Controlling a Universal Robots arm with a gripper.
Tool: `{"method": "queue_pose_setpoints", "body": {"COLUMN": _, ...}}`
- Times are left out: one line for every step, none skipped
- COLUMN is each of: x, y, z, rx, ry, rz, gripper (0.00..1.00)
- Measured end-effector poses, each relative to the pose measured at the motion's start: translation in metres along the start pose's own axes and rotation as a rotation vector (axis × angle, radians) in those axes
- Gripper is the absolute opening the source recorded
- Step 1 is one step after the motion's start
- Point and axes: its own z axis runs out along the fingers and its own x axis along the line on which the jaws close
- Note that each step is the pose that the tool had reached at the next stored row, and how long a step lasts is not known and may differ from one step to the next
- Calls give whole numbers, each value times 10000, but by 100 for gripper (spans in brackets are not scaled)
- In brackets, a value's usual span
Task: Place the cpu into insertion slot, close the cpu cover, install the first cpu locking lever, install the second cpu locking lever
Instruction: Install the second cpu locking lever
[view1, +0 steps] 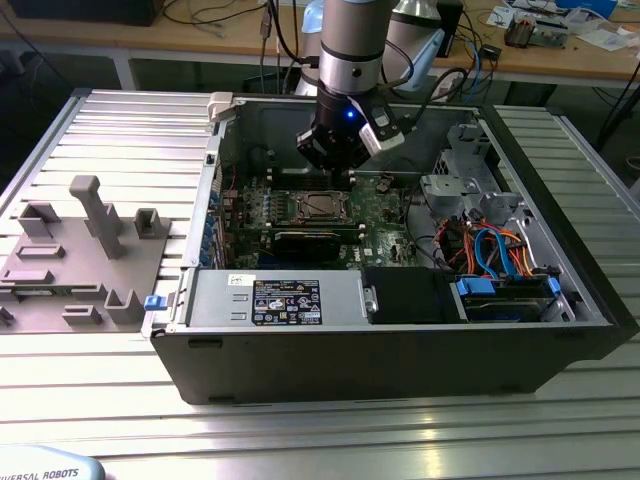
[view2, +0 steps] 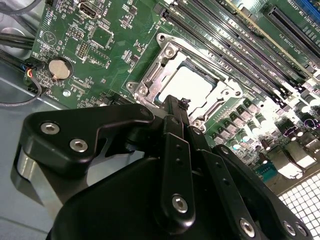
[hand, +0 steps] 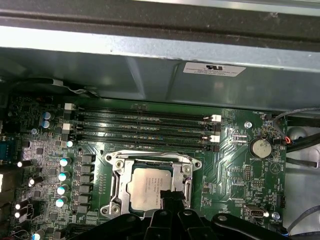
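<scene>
dull silver square cpu seated in the metal-framed insertion slot, thin silvery cover closed over it, inside the open computer case; black tool closed, empty, just above the slot's edge.

The arm is held upright, wrist pointed straight down; the black pincer is seen with fingertips drawn together.

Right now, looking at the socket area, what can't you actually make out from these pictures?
- Near edge of the cpu and cpu cover: hidden behind the gripper in both wrist views.
- Whether the locking levers are latched: too small in the exterior view, covered by the gripper's black links in both wrist views.
- How the cpu sits in the insertion slot: too small in the exterior view.
</scene>
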Motion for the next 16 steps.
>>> {"method": "queue_pose_setpoints", "body": {"x": 0, "y": -2, "z": -1, "rx": 1, "ry": 2, "rz": 0, "gripper": 11}}
{"method": "queue_pose_setpoints", "body": {"x": 0, "y": -9, "z": -1, "rx": 0, "ry": 1, "rz": 0, "gripper": 11}}
{"method": "queue_pose_setpoints", "body": {"x": 4, "y": -50, "z": -2, "rx": 0, "ry": 0, "rz": 0, "gripper": 11}}
{"method": "queue_pose_setpoints", "body": {"x": 7, "y": -100, "z": -4, "rx": -478, "ry": -35, "rz": 3, "gripper": 11}}
{"method": "queue_pose_setpoints", "body": {"x": 8, "y": -111, "z": -4, "rx": -690, "ry": -52, "rz": 6, "gripper": 11}}
{"method": "queue_pose_setpoints", "body": {"x": 9, "y": -121, "z": -5, "rx": -897, "ry": -68, "rz": 8, "gripper": 11}}
{"method": "queue_pose_setpoints", "body": {"x": 10, "y": -140, "z": -6, "rx": -1136, "ry": -84, "rz": 9, "gripper": 11}}
{"method": "queue_pose_setpoints", "body": {"x": 11, "y": -152, "z": -7, "rx": -1182, "ry": -88, "rz": 10, "gripper": 11}}
{"method": "queue_pose_setpoints", "body": {"x": 12, "y": -161, "z": -7, "rx": -1184, "ry": -88, "rz": 10, "gripper": 11}}
{"method": "queue_pose_setpoints", "body": {"x": 13, "y": -169, "z": -7, "rx": -1185, "ry": -88, "rz": 10, "gripper": 11}}
{"method": "queue_pose_setpoints", "body": {"x": 13, "y": -172, "z": -7, "rx": -1185, "ry": -89, "rz": 11, "gripper": 11}}
{"method": "queue_pose_setpoints", "body": {"x": 13, "y": -175, "z": -8, "rx": -1184, "ry": -88, "rz": 10, "gripper": 11}}
{"method": "queue_pose_setpoints", "body": {"x": 13, "y": -185, "z": -8, "rx": -1184, "ry": -88, "rz": 8, "gripper": 11}}
{"method": "queue_pose_setpoints", "body": {"x": 14, "y": -196, "z": -9, "rx": -1188, "ry": -88, "rz": 8, "gripper": 11}}
{"method": "queue_pose_setpoints", "body": {"x": 16, "y": -209, "z": -10, "rx": -1196, "ry": -89, "rz": 10, "gripper": 11}}
{"method": "queue_pose_setpoints", "body": {"x": 17, "y": -222, "z": -10, "rx": -1206, "ry": -90, "rz": 10, "gripper": 11}}
